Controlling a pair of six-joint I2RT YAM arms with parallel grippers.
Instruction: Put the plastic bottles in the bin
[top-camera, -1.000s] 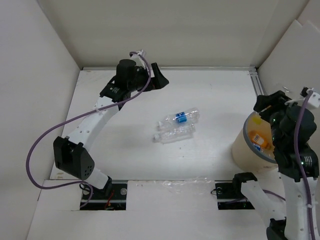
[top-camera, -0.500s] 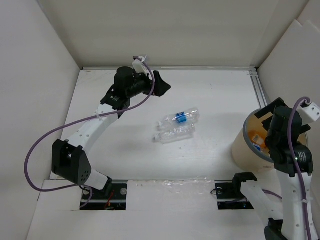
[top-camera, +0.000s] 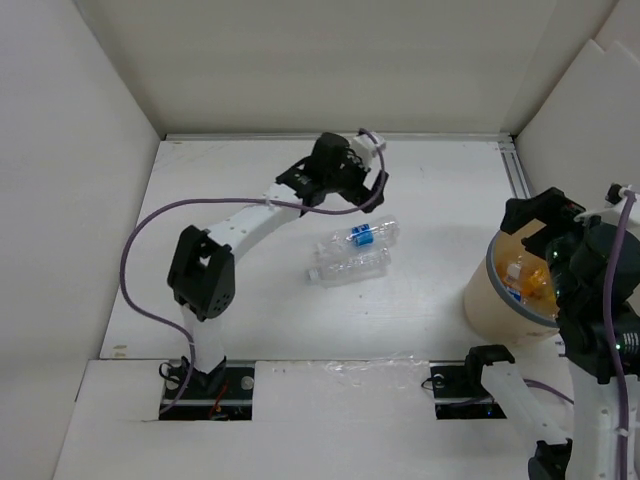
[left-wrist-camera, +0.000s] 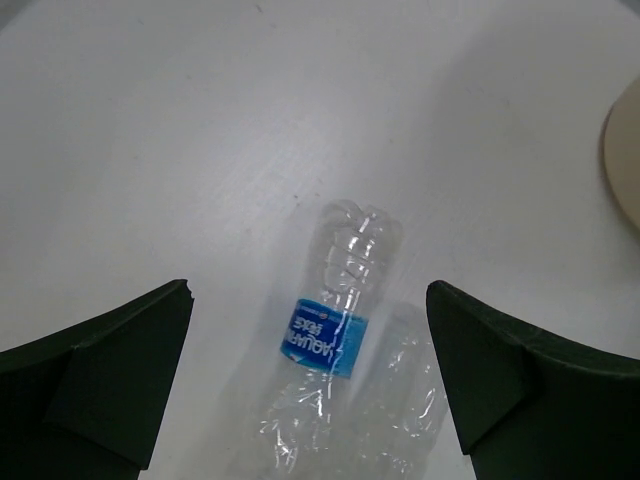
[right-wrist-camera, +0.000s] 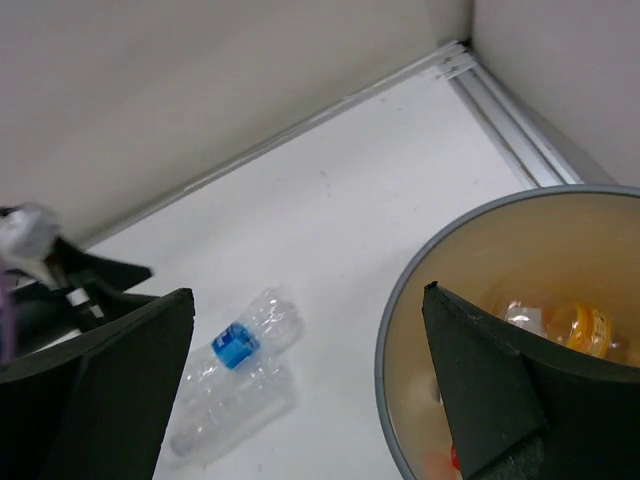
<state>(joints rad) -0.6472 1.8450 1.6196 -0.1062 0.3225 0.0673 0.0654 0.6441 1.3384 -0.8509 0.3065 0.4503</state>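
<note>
Two clear bottles lie side by side on the white table (top-camera: 430, 190), close to its middle and touching along their length. The blue-label bottle (top-camera: 362, 236) is on the far side and the plain bottle (top-camera: 349, 268) on the near side; both lie flat, running left to right with a small slant.

The left gripper (left-wrist-camera: 308, 290) hangs over the far end of this pair. Its jaws are spread wide and it holds nothing. In the left wrist view the blue-label bottle appears between the two dark fingers (left-wrist-camera: 120, 380), but lower down and apart from them.

At the right edge of the table, toward the near side, stands the bin (top-camera: 488, 312). An orange bottle (right-wrist-camera: 586, 326) and some other pieces rest inside it; these are partly hidden and I cannot tell them apart. The right gripper (right-wrist-camera: 306, 293) is above the bin's far-left rim, also wide open and empty, well apart from the two bottles on the table.
</note>
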